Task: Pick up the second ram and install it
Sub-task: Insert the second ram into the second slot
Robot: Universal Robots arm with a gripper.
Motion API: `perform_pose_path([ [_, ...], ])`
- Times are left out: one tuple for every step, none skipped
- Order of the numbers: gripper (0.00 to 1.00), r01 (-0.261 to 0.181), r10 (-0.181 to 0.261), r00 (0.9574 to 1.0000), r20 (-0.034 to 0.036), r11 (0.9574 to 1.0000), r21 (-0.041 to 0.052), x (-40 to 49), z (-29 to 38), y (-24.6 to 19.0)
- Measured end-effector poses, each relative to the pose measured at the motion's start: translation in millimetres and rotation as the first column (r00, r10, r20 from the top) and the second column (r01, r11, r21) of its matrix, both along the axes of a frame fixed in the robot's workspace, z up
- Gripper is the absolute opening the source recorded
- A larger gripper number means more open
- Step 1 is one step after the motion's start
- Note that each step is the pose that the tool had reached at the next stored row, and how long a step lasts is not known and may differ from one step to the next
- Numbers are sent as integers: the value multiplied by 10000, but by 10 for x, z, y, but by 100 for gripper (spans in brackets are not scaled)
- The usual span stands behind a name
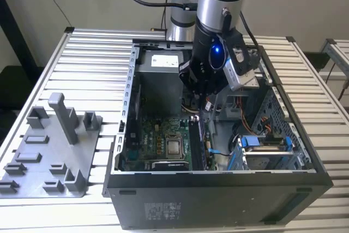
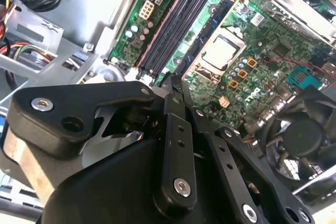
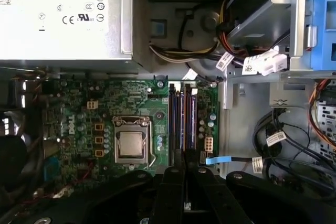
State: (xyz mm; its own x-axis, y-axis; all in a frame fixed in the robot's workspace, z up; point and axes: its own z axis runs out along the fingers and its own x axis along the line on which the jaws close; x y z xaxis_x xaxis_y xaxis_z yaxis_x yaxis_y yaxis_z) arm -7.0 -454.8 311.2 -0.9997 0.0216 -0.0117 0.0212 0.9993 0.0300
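Note:
A dark blue ram stick is held on edge above the motherboard's slots (image 2: 176, 27), right of the CPU socket (image 3: 130, 146). In the exterior view it shows as a dark strip (image 1: 197, 137) inside the open computer case (image 1: 218, 195). My gripper (image 3: 185, 156) hangs inside the case, just above one end of the slots. Its black fingers (image 2: 173, 108) are shut on one end of the ram stick. In the exterior view the gripper (image 1: 203, 101) sits low over the board.
A grey power supply (image 3: 63, 14) and cable bundles (image 3: 210, 51) crowd the case's far side. A blue drive cage (image 1: 264, 145) stands on the exterior view's right. A fan (image 2: 302, 135) sits beside the socket. The grey tray (image 1: 49, 156) with an upright post (image 1: 64, 117) lies outside the case.

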Motion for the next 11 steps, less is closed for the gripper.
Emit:
perform_pose_path([
  [12, 4, -4, 10000, 0, 10000, 1, 0, -18, 0],
  [12, 4, -4, 10000, 0, 10000, -2, 0, -25, 0],
  [12, 4, -4, 10000, 0, 10000, -4, 1, -24, 0],
  [12, 5, -5, 10000, 0, 10000, -5, 0, -24, 0],
  [12, 5, -5, 10000, 0, 10000, -6, 0, -24, 0],
  [12, 5, -5, 10000, 0, 10000, -6, 0, -24, 0],
  [12, 5, -5, 10000, 1, 10000, -5, 0, -25, 0],
  [12, 5, -5, 10000, 1, 10000, -5, 0, -25, 0],
  [12, 5, -5, 10000, 2, 10000, -1, 0, -30, 0],
  [12, 16, -16, 10000, 2, 10000, 0, 0, -44, 0],
  [12, 35, -35, 10000, 1, 10000, -4, -1, -61, -1],
])
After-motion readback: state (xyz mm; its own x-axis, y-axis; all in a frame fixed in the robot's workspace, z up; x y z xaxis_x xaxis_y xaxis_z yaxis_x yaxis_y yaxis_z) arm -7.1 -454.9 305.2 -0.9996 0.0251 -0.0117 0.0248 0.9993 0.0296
